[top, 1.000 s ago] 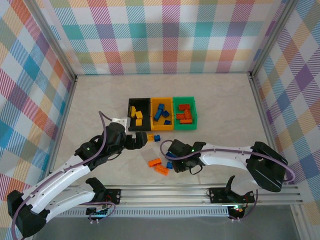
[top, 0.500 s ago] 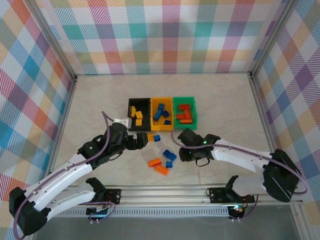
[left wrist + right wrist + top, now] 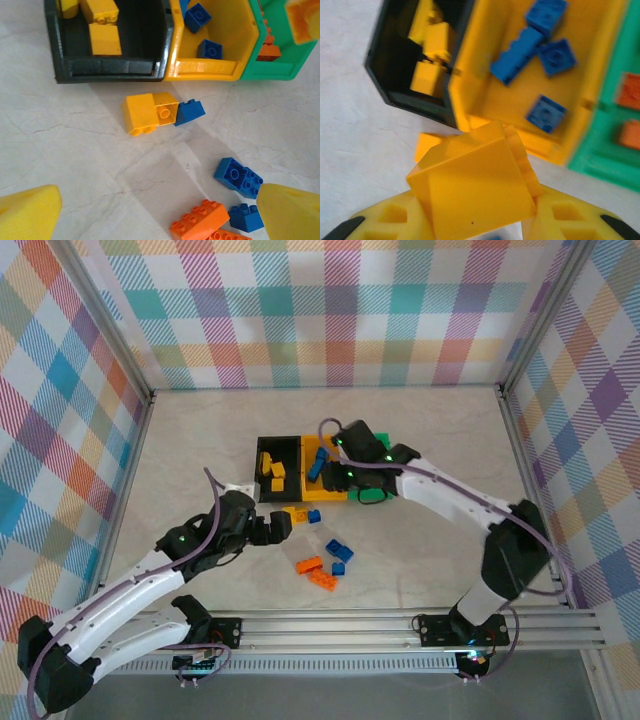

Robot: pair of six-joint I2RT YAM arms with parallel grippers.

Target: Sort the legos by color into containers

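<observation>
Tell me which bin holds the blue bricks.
The middle yellow bin; the black bin holds yellow bricks, the green bin orange ones.

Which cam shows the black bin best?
Top external: the whole black bin sits in frame with yellow legos inside. Left wrist cuts off its far end; right wrist gives a blurred, tilted part.

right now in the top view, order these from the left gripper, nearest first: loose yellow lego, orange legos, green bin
1. loose yellow lego, just ahead of the left gripper
2. orange legos, to its right, toward the near edge
3. green bin, rightmost of the three
</observation>
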